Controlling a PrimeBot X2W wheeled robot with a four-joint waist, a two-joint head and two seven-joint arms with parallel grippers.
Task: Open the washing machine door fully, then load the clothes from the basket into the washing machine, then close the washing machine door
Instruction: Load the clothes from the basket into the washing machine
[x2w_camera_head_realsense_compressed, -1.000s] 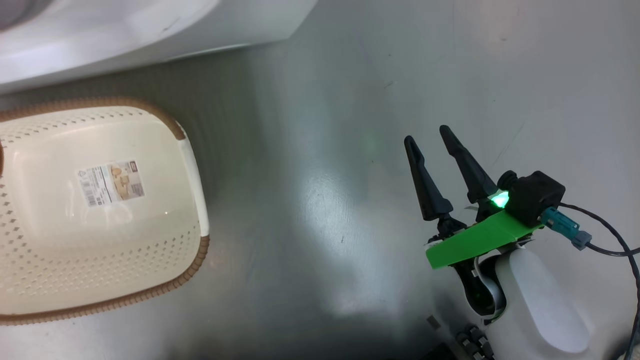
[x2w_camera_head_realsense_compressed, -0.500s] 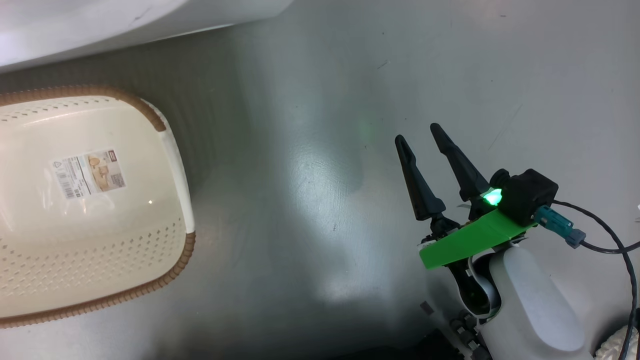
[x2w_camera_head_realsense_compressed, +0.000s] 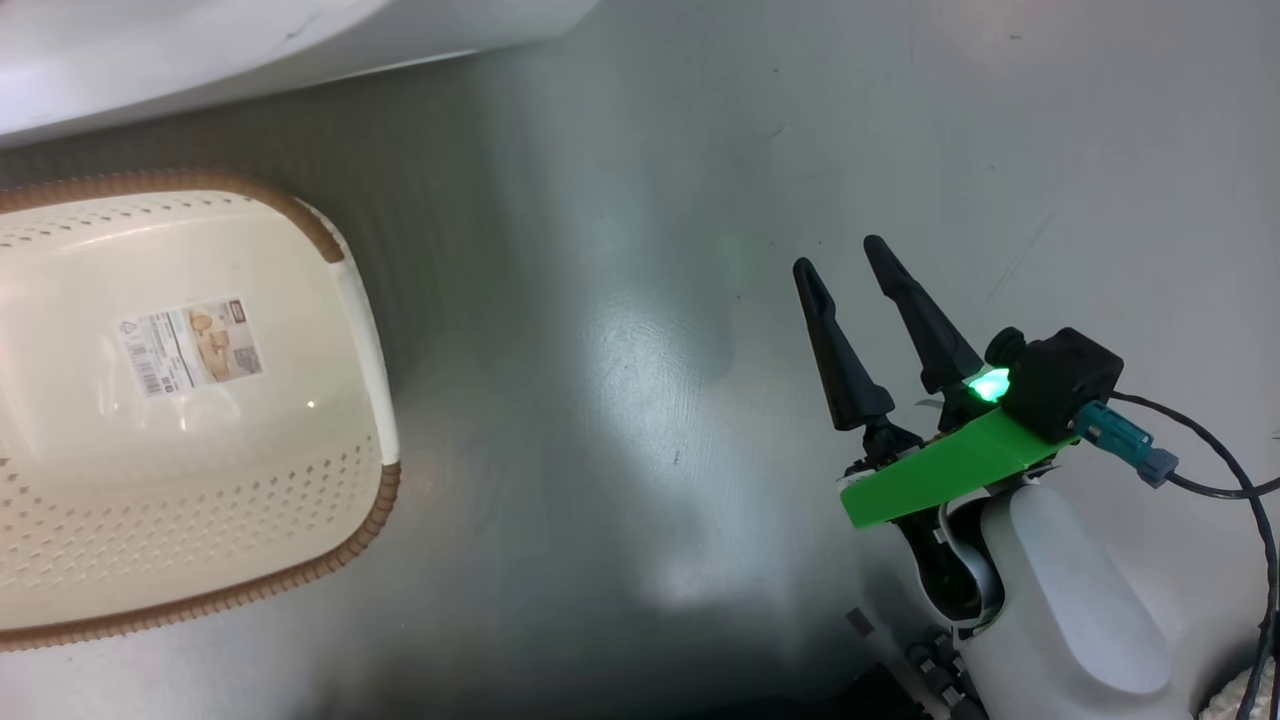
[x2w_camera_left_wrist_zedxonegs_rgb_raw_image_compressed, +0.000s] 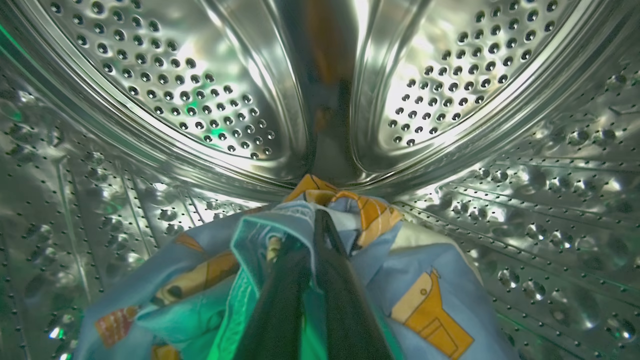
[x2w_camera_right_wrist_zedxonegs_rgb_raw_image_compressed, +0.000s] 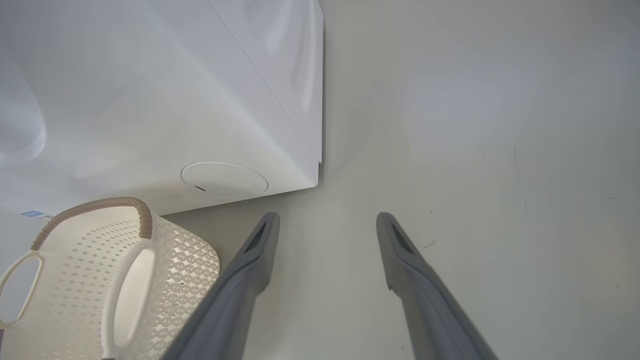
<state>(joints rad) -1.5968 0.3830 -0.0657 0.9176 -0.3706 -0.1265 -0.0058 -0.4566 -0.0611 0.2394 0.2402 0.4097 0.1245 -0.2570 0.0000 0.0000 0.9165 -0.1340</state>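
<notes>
The left pincer (x2w_camera_left_wrist_zedxonegs_rgb_raw_image_compressed: 319, 220) is inside the perforated steel drum (x2w_camera_left_wrist_zedxonegs_rgb_raw_image_compressed: 150, 75) of the washing machine (x2w_camera_right_wrist_zedxonegs_rgb_raw_image_compressed: 150, 100), with its two dark fingers pressed together and pinching the clothes (x2w_camera_left_wrist_zedxonegs_rgb_raw_image_compressed: 430, 280). The clothes (light blue fabric with orange figures) bunch around the fingertips and hang over both sides of the fingers, low in the drum and in front of its rear wall. Whether the fabric rests on the drum surface cannot be told. The right pincer (x2w_camera_head_realsense_compressed: 840, 257) is outside the machine, above the grey floor (x2w_camera_head_realsense_compressed: 620, 400), its fingers spread wide and gripping nothing. A green light (x2w_camera_head_realsense_compressed: 990, 383) glows at its base, above a green bracket (x2w_camera_head_realsense_compressed: 940, 470). The basket (x2w_camera_head_realsense_compressed: 350, 550) stands on the floor to the robot's left, close in front of the washing machine, well apart from the right pincer. Its paper label (x2w_camera_head_realsense_compressed: 190, 348) lies exposed on the basket bottom. In the right wrist view, the basket's side handle sits just below the round flap (x2w_camera_right_wrist_zedxonegs_rgb_raw_image_compressed: 225, 179) low on the machine front.
</notes>
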